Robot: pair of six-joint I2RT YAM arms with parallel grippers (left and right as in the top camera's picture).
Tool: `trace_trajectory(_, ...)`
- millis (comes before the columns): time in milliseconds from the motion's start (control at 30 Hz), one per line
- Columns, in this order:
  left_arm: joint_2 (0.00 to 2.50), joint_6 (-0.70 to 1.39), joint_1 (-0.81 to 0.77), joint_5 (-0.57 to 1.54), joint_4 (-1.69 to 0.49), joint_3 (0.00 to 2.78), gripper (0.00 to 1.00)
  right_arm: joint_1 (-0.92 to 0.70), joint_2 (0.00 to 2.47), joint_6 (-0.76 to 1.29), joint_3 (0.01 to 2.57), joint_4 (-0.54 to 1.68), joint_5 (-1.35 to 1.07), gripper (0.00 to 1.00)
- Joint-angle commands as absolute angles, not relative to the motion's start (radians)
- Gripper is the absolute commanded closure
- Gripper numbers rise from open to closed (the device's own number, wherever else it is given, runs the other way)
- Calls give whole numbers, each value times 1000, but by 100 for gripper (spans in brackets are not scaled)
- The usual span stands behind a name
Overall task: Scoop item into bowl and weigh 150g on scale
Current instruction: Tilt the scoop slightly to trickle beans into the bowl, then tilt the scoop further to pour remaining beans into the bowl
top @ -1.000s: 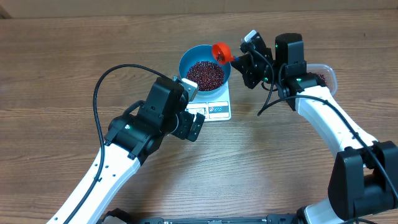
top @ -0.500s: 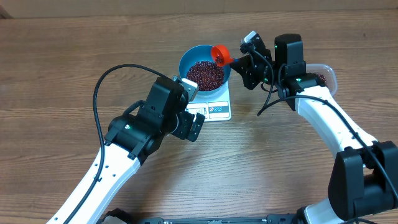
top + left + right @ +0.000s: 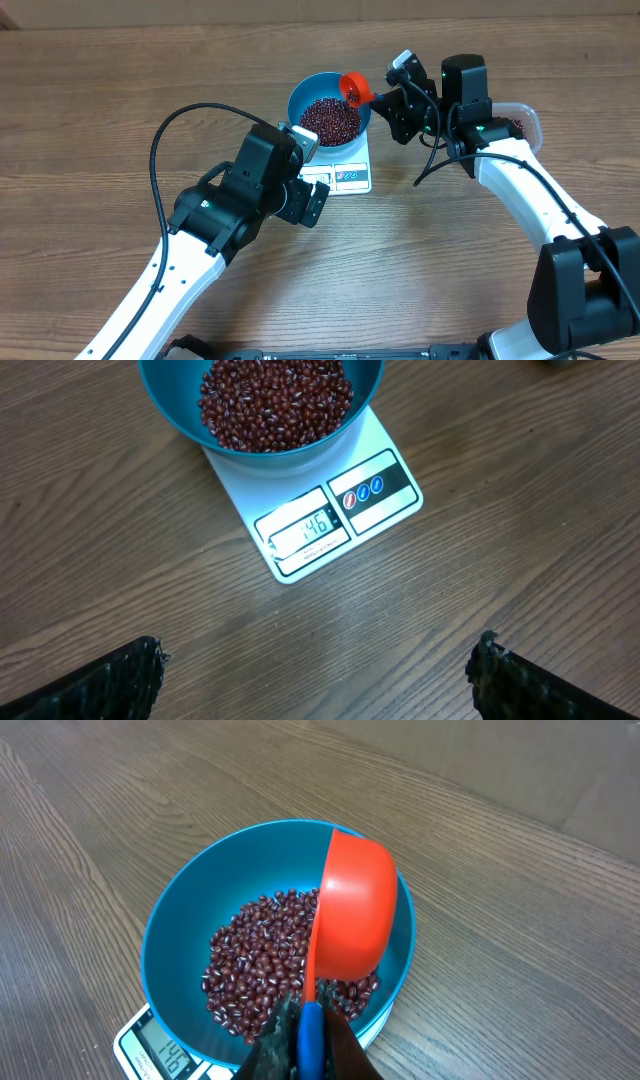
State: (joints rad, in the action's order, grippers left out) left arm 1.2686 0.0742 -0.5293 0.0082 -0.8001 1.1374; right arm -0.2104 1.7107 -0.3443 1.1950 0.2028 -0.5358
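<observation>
Step in hand: topping up. The right gripper [image 3: 308, 1042] is clamped tight on the blue handle of the red scoop [image 3: 355, 910], which hangs tilted on its side over the far-right part of the blue bowl [image 3: 172, 935], above the rim. A few beans are left in the scoop, though its open face is turned away in the right wrist view.

The bowl sits on the white scale [image 3: 385, 500] and overhangs its far end. The beans [image 3: 275, 400] lie in a loose heap covering the bowl's bottom, well below the rim. The scale's display [image 3: 305, 530] looks like 146, so you're just short of target.

The next move calls for a very small addition: tip or tap the scoop gently, a few beans at a time, and watch the display. A full dump likely overshoots.

The left gripper [image 3: 315, 680] hovers over the table near the scale's display end, fingers wide apart and holding nothing.

The clear tub [image 3: 528, 118] sits behind the right arm, mostly hidden; a few dark beans show inside it.
</observation>
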Motion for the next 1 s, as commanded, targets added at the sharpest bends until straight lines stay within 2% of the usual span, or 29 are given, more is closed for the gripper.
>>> trace_trajectory(0, 1274, 59, -529, 16, -800, 1134, 0, -213, 1714, -340, 1197, 201, -547, 96)
trace_trajectory(200, 1274, 59, -529, 16, -801, 1134, 0, -216, 1714, -350, 1197, 224, -600, 96)
trace_trajectory(367, 1274, 59, -529, 16, -801, 1134, 0, -215, 1714, -389, 1197, 230, -473, 96)
trace_trajectory(467, 1274, 59, -529, 16, -801, 1134, 1, -217, 1714, -414, 1197, 235, -581, 96)
trace_trajectory(500, 1274, 59, -529, 16, -801, 1134, 1, -218, 1714, -477, 1197, 253, -638, 96)
trace_trajectory(567, 1274, 59, -529, 16, -801, 1134, 1, -218, 1714, -514, 1197, 265, -616, 96)
trace_trajectory(667, 1274, 59, -529, 16, -801, 1134, 0, -218, 1714, -473, 1197, 254, -540, 96)
trace_trajectory(767, 1274, 59, -529, 16, -801, 1134, 0, -219, 1714, -508, 1197, 257, -612, 96)
trace_trajectory(967, 1274, 59, -529, 16, -801, 1134, 0, -220, 1714, -491, 1197, 260, -555, 96)
